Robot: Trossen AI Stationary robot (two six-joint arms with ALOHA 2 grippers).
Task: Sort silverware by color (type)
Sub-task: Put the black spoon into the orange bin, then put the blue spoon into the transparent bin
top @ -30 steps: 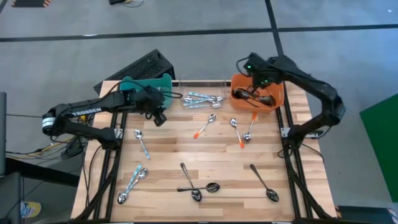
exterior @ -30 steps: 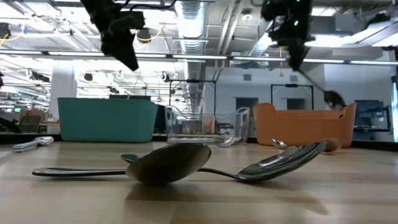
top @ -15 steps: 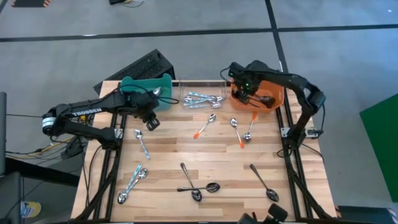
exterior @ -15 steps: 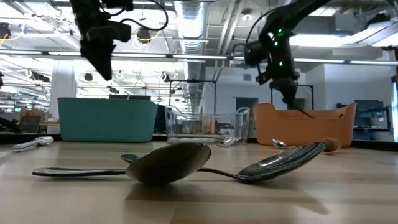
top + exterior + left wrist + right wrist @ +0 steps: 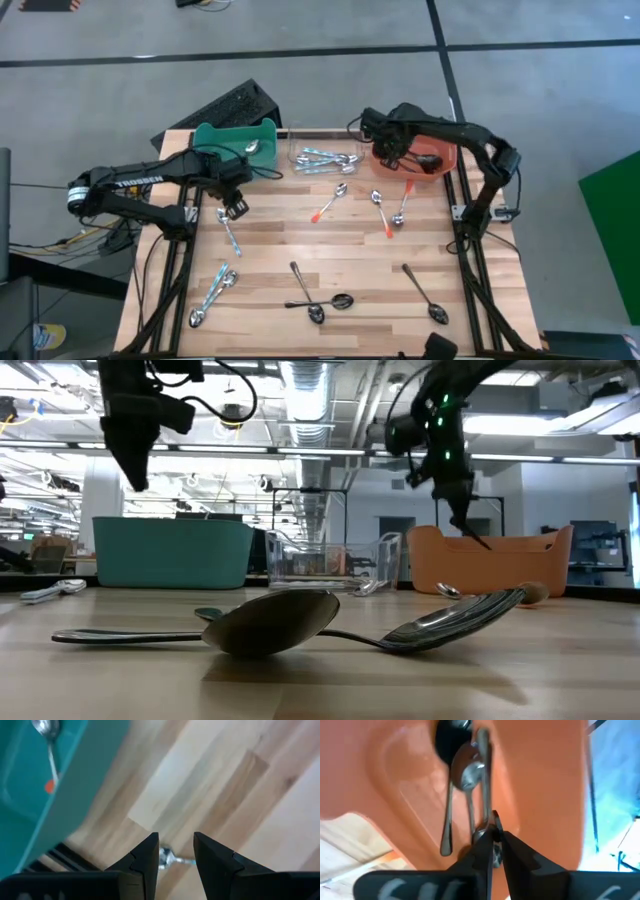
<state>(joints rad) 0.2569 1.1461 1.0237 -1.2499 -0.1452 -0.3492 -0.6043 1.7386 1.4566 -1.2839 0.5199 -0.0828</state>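
Currently I read the right gripper (image 5: pixel 385 158) at the near-left edge of the orange bin (image 5: pixel 440 150), fingers only a narrow gap apart; in the right wrist view a thin dark spoon (image 5: pixel 492 827) sits between the fingertips, though I cannot confirm a firm grip. The orange bin holds at least 3 dark-handled spoons (image 5: pixel 465 770). The left gripper (image 5: pixel 236 206) hovers above the table just beside the teal bin (image 5: pixel 235 135), fingers moderately apart and holding nothing; below it lies a teal-handled spoon (image 5: pixel 229 231). The teal bin contains 1 spoon (image 5: pixel 49 740). The clear bin (image 5: pixel 290 140) holds a cluster of teal-handled spoons (image 5: pixel 328 159), count not resolvable. On the table (image 5: pixel 340 250) I count 3 orange-handled spoons (image 5: pixel 330 200), 3 teal-handled spoons counting the pair at the near-left corner (image 5: pixel 213 296), and 3 dark spoons (image 5: pixel 315 300) toward the near edge.
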